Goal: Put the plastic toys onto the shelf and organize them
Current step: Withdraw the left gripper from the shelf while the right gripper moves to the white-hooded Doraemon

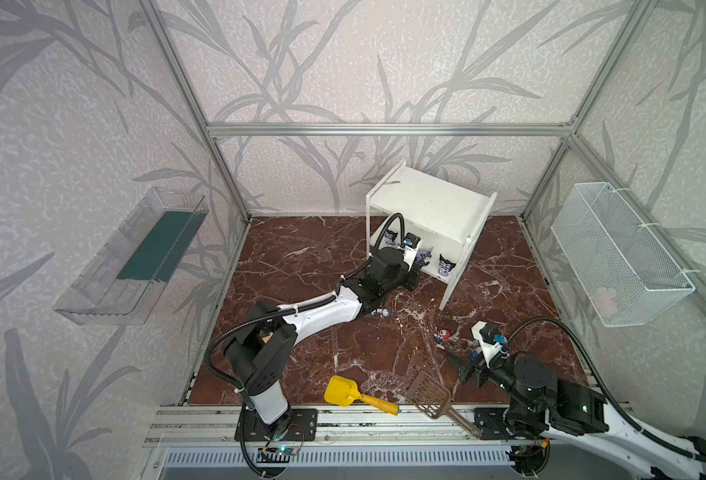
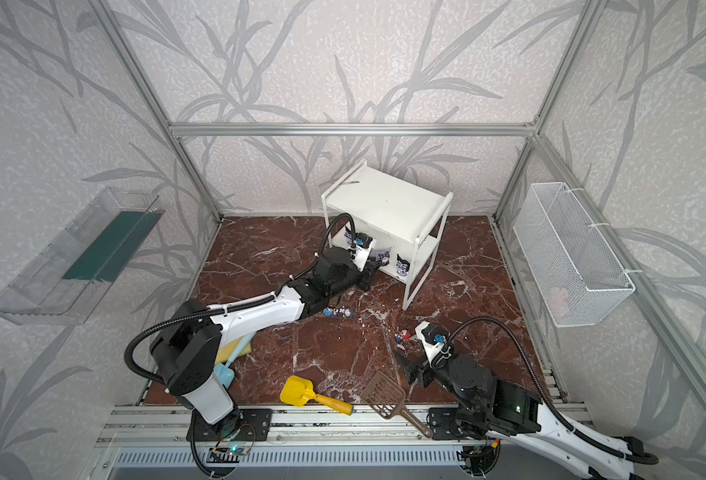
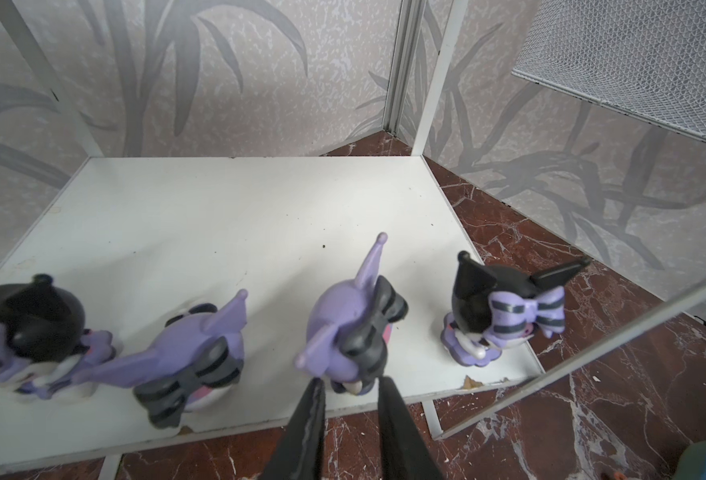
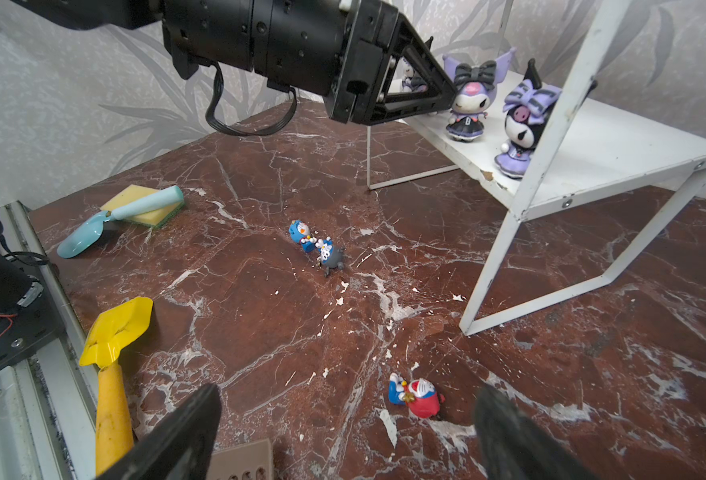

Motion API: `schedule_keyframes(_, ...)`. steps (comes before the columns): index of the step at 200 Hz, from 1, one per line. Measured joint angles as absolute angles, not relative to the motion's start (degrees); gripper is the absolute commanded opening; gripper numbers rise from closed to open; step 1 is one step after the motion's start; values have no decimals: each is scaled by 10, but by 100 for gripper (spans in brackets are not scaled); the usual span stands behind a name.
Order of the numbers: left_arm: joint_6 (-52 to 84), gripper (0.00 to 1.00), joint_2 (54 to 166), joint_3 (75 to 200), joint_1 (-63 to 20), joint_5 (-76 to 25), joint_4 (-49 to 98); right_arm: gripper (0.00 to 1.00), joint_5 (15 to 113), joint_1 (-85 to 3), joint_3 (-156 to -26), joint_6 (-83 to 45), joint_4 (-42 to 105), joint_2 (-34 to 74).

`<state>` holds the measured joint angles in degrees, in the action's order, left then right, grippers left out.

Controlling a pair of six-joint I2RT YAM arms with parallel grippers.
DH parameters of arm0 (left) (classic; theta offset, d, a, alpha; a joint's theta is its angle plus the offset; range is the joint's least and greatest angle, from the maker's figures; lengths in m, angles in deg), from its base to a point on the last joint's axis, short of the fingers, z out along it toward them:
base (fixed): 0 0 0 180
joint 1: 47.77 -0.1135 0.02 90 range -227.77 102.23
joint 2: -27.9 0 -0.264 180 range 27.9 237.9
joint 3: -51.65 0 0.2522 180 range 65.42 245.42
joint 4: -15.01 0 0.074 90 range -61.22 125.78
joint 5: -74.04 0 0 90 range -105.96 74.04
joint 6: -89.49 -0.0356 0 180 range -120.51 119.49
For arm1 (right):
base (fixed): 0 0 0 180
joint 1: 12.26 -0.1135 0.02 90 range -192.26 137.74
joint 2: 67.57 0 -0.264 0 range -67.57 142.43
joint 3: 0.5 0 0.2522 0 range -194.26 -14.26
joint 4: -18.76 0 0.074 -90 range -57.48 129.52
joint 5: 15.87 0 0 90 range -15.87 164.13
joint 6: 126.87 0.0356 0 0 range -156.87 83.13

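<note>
The white shelf [image 1: 426, 203] [image 2: 384, 199] stands at the back of the marble floor. Several black-and-purple plastic toys stand in a row on its lower board [image 3: 239, 216]. My left gripper [image 3: 349, 388] [image 4: 447, 99] reaches in at that board, jaws a little apart, tips on either side of a purple toy [image 3: 351, 328] [image 1: 425, 254] standing there. A blue toy [image 4: 301, 235] and a grey-headed toy [image 4: 332, 255] lie together mid-floor. A red-headed toy [image 4: 418, 397] [image 1: 442, 336] lies just ahead of my right gripper [image 4: 343, 415] [image 1: 463, 365], which is open and empty.
A yellow scoop [image 1: 343, 390] and a brown slotted scoop [image 1: 430, 392] lie at the front edge. A yellow sponge with a light-blue scoop [image 4: 143, 203] lies front left. A wire basket [image 1: 621, 253] hangs on the right wall, a clear tray [image 1: 135, 257] on the left.
</note>
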<state>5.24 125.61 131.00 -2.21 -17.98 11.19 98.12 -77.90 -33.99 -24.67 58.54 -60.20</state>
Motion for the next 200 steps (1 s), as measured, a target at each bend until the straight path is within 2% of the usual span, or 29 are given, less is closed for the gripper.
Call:
schedule_keyframes(73,55,47,1171,1241,-17,-176,124,95,990,-779,-340,-229,588,-590)
schedule_keyframes(101,56,60,1103,1186,-8,-164,151,94,1005,-779,-348,-197,610,-549)
schedule_keyframes(117,57,72,1063,1155,-5,-154,171,94,1018,-779,-366,-170,630,-509)
schedule_keyframes(133,62,99,1024,1126,-4,-142,191,94,1029,-779,-391,-134,649,-459)
schedule_keyframes(166,70,99,962,1085,-4,-133,237,94,1040,-765,-461,-41,715,-344)
schedule_keyframes(200,77,99,922,1058,-5,-142,264,95,1005,-689,-499,44,775,-278)
